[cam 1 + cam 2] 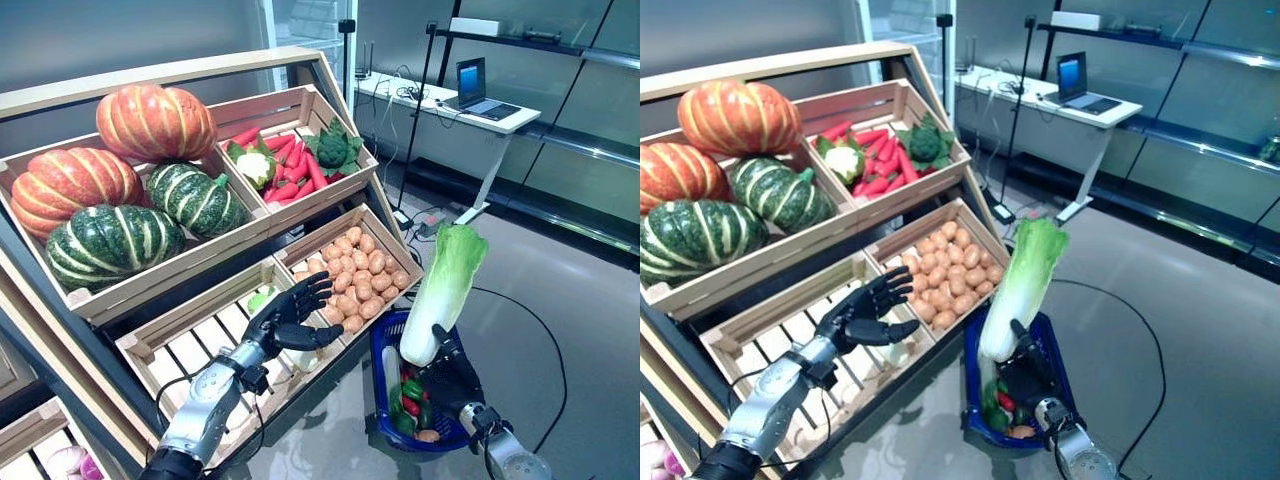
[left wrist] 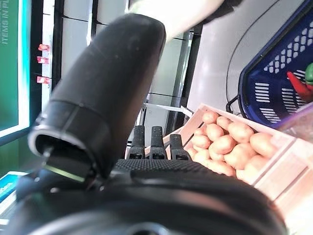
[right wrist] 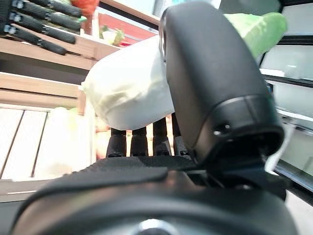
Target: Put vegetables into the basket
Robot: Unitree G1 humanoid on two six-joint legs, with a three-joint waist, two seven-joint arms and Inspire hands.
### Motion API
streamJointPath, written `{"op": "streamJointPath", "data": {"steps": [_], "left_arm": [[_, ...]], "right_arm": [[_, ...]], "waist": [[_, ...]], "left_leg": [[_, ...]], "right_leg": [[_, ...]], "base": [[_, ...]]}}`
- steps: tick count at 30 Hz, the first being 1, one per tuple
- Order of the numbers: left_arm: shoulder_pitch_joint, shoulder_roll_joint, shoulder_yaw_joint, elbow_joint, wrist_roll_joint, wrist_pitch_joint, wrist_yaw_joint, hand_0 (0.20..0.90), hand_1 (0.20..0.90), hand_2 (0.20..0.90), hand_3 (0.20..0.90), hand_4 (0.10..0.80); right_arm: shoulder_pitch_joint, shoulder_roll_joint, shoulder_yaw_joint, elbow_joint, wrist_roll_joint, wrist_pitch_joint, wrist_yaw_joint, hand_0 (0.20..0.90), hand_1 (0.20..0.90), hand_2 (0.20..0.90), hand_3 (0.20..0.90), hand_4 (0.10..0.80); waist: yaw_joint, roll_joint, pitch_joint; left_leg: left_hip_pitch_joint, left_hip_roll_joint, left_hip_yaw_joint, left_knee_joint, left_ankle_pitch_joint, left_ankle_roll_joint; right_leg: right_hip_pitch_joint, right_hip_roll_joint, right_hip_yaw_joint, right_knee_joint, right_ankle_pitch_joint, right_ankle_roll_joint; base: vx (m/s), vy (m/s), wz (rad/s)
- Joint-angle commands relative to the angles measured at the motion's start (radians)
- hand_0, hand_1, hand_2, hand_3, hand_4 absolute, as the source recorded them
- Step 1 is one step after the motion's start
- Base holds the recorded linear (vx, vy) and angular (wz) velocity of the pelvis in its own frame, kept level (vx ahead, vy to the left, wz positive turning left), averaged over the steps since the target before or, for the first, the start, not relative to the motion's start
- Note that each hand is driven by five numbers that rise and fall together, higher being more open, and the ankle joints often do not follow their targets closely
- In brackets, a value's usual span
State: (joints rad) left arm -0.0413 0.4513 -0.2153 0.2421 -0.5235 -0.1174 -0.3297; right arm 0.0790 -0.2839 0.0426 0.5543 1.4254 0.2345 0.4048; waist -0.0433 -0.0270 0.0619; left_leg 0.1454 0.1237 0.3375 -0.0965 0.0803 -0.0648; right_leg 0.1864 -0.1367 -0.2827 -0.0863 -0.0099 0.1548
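A long napa cabbage [image 1: 446, 285], white at the base and green on top, stands nearly upright over the blue basket [image 1: 379, 352] on the floor. My right hand [image 1: 457, 381] is shut on its white base from below, and the right wrist view shows the cabbage [image 3: 129, 88] between thumb and fingers. Red and green vegetables [image 1: 411, 398] lie in the basket. My left hand [image 1: 286, 319] hovers open, fingers spread, over the lower slatted crate [image 1: 190, 345] beside the potato crate [image 1: 356, 270], holding nothing.
The tilted wooden stand holds orange and green pumpkins [image 1: 120, 190] and a crate of red peppers, cauliflower and broccoli [image 1: 290, 160]. A pale vegetable [image 1: 303, 358] lies in the slatted crate under my left hand. A desk with a laptop [image 1: 475, 95] stands behind.
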Motion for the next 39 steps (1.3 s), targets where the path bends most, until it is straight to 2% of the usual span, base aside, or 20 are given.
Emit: {"op": "streamJointPath", "data": {"steps": [1, 9, 13, 18, 20, 22, 24, 26, 28, 29, 33, 35, 39], "left_arm": [[-0.085, 0.010, 0.090, 0.025, -0.030, -0.128, -0.001, 0.900, 0.900, 0.900, 0.900, 0.800], [-0.067, -0.003, 0.122, 0.082, -0.013, -0.131, 0.045, 0.900, 0.900, 0.900, 0.900, 0.800], [-0.046, -0.027, 0.117, 0.126, 0.030, -0.104, 0.134, 0.900, 0.900, 0.900, 0.900, 0.800], [-0.012, -0.049, 0.115, 0.142, 0.041, -0.102, 0.211, 0.900, 0.900, 0.900, 0.900, 0.800], [-0.035, -0.045, 0.097, 0.140, 0.045, -0.114, 0.236, 0.900, 0.900, 0.900, 0.900, 0.800], [-0.099, -0.028, 0.053, 0.137, 0.087, -0.162, 0.283, 0.900, 0.900, 0.900, 0.900, 0.800], [-0.163, 0.001, 0.016, 0.126, 0.127, -0.203, 0.358, 0.900, 0.900, 0.900, 0.900, 0.800], [-0.210, 0.019, -0.011, 0.106, 0.144, -0.243, 0.476, 0.900, 0.900, 0.900, 0.900, 0.800], [-0.246, 0.027, -0.024, 0.105, 0.180, -0.253, 0.576, 0.900, 0.900, 0.900, 0.900, 0.800], [-0.250, 0.026, -0.025, 0.107, 0.184, -0.255, 0.584, 0.900, 0.900, 0.900, 0.900, 0.800], [-0.333, 0.025, -0.061, 0.121, 0.297, -0.266, 0.771, 0.900, 0.900, 0.900, 0.900, 0.800], [-0.370, 0.027, -0.073, 0.133, 0.334, -0.236, 0.840, 0.900, 0.900, 0.900, 0.900, 0.800], [-0.454, 0.024, -0.084, 0.194, 0.268, -0.224, 0.895, 0.900, 0.900, 0.900, 0.900, 0.800]], "right_arm": [[-0.106, 0.010, -0.084, -0.037, 0.051, -0.033, 0.090, 0.300, 0.300, 0.300, 0.300, 0.400], [-0.113, -0.030, -0.163, -0.029, -0.028, -0.145, 0.011, 0.300, 0.300, 0.300, 0.300, 0.400], [-0.139, -0.071, -0.172, -0.027, -0.243, -0.250, -0.085, 0.300, 0.300, 0.300, 0.300, 0.400], [-0.169, -0.098, -0.176, -0.025, -0.358, -0.344, -0.191, 0.300, 0.300, 0.300, 0.300, 0.400], [-0.206, -0.118, -0.159, -0.018, -0.401, -0.377, -0.226, 0.300, 0.300, 0.300, 0.300, 0.400], [-0.282, -0.155, -0.129, -0.005, -0.444, -0.420, -0.268, 0.300, 0.300, 0.300, 0.300, 0.400], [-0.367, -0.197, -0.101, 0.024, -0.488, -0.436, -0.307, 0.300, 0.300, 0.300, 0.300, 0.400], [-0.441, -0.229, -0.076, 0.050, -0.505, -0.436, -0.351, 0.300, 0.300, 0.300, 0.300, 0.400], [-0.492, -0.248, -0.064, 0.094, -0.515, -0.457, -0.383, 0.300, 0.300, 0.300, 0.300, 0.400], [-0.498, -0.251, -0.064, 0.100, -0.514, -0.459, -0.383, 0.300, 0.300, 0.300, 0.300, 0.400], [-0.597, -0.280, -0.059, 0.251, -0.493, -0.478, -0.382, 0.300, 0.300, 0.300, 0.300, 0.400], [-0.646, -0.296, -0.051, 0.306, -0.488, -0.468, -0.379, 0.300, 0.300, 0.300, 0.300, 0.400], [-0.765, -0.320, -0.033, 0.405, -0.480, -0.420, -0.382, 0.300, 0.300, 0.300, 0.300, 0.400]], "waist": [[-0.021, -0.001, 0.021], [-0.033, -0.004, 0.030], [-0.028, -0.007, 0.036], [-0.010, -0.020, 0.073], [0.001, -0.028, 0.114], [0.010, -0.029, 0.191], [0.009, -0.018, 0.253], [0.014, -0.012, 0.303], [0.021, -0.007, 0.328], [0.021, -0.006, 0.329], [0.046, 0.012, 0.366], [0.053, 0.020, 0.378], [0.061, 0.035, 0.399]], "left_leg": [[0.067, 0.026, 0.022, 0.009, -0.117, -0.007], [0.070, 0.029, 0.036, 0.009, -0.118, -0.009], [0.073, 0.028, 0.040, 0.009, -0.117, -0.006], [0.067, 0.031, 0.057, 0.039, -0.110, 0.002], [-0.017, 0.055, 0.050, 0.191, -0.158, 0.006], [-0.151, 0.089, 0.026, 0.394, -0.228, 0.004], [-0.248, 0.126, 0.024, 0.522, -0.273, 0.009], [-0.354, 0.154, -0.014, 0.657, -0.323, 0.013], [-0.429, 0.160, -0.049, 0.745, -0.360, 0.019], [-0.441, 0.160, -0.056, 0.758, -0.365, 0.020], [-0.554, 0.139, -0.126, 0.875, -0.409, 0.033], [-0.598, 0.130, -0.143, 0.923, -0.426, 0.032], [-0.692, 0.110, -0.174, 1.008, -0.453, 0.034]], "right_leg": [[-0.018, 0.001, 0.000, -0.001, 0.042, -0.024], [-0.024, 0.009, 0.014, -0.001, 0.044, -0.027], [-0.022, 0.015, 0.016, -0.001, 0.042, -0.033], [-0.030, 0.016, 0.008, 0.033, 0.033, -0.050], [-0.092, 0.004, 0.008, 0.133, -0.003, -0.065], [-0.198, -0.017, 0.006, 0.276, -0.050, -0.077], [-0.296, -0.040, 0.000, 0.424, -0.107, -0.097], [-0.387, -0.077, 0.005, 0.561, -0.153, -0.111], [-0.453, -0.105, 0.008, 0.656, -0.184, -0.117], [-0.463, -0.108, 0.008, 0.668, -0.188, -0.117], [-0.561, -0.158, 0.004, 0.805, -0.226, -0.117], [-0.605, -0.176, 0.009, 0.858, -0.240, -0.112], [-0.714, -0.211, 0.035, 0.968, -0.271, -0.106]], "base": [[0.032, -0.004, -0.07], [0.024, -0.010, -0.10], [0.038, -0.041, -0.04], [0.020, -0.081, -0.10], [-0.187, -0.145, -0.07], [-0.349, -0.106, -0.05], [-0.342, -0.027, -0.12], [-0.227, -0.002, -0.03], [-0.126, 0.004, 0.17], [-0.123, -0.009, 0.25], [-0.072, -0.022, 0.30], [-0.056, -0.031, 0.27], [-0.075, -0.018, 0.24]]}}
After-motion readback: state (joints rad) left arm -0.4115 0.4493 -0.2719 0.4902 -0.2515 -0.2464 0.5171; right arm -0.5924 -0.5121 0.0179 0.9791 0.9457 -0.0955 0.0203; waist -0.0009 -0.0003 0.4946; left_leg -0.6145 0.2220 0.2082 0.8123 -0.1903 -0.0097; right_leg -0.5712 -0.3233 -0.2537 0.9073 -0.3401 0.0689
